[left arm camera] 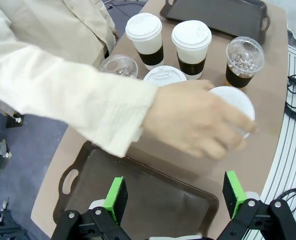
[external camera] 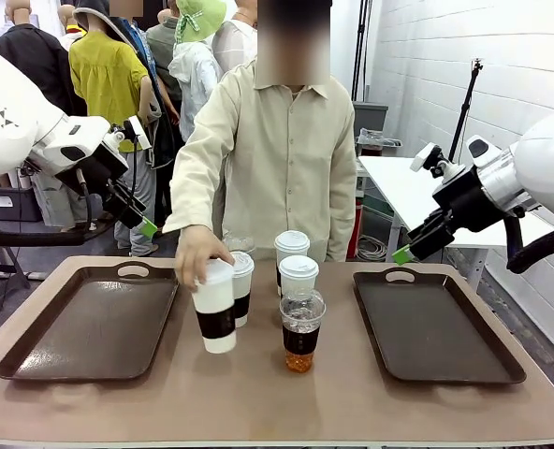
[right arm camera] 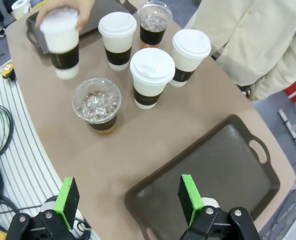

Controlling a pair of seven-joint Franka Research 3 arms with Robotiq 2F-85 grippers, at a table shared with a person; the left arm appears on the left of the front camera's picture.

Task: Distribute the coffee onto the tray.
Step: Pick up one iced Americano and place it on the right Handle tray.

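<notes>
Fingers of the left gripper (left arm camera: 175, 195) stand wide apart with nothing between them. Those of the right gripper (right arm camera: 129, 197) are likewise wide and empty. Both hang raised near the table's outer ends, the left over the left tray (external camera: 90, 327) and the right by the right tray (external camera: 436, 327). Neither tray bears a cup.

The coffee stands clustered mid-table between the trays, well apart from either gripper.

- **White paper cups** (right arm camera: 152, 77): four, one of them gripped at the lid by the person's hand (external camera: 199, 254). Judged light but crushable, with lids liable to pop. Take gently at the dark sleeve.
- **Clear cups** (right arm camera: 97, 105): two, iced. Walls are probably slick and the domes fragile, so the sleeve band is again the sound hold.
</notes>
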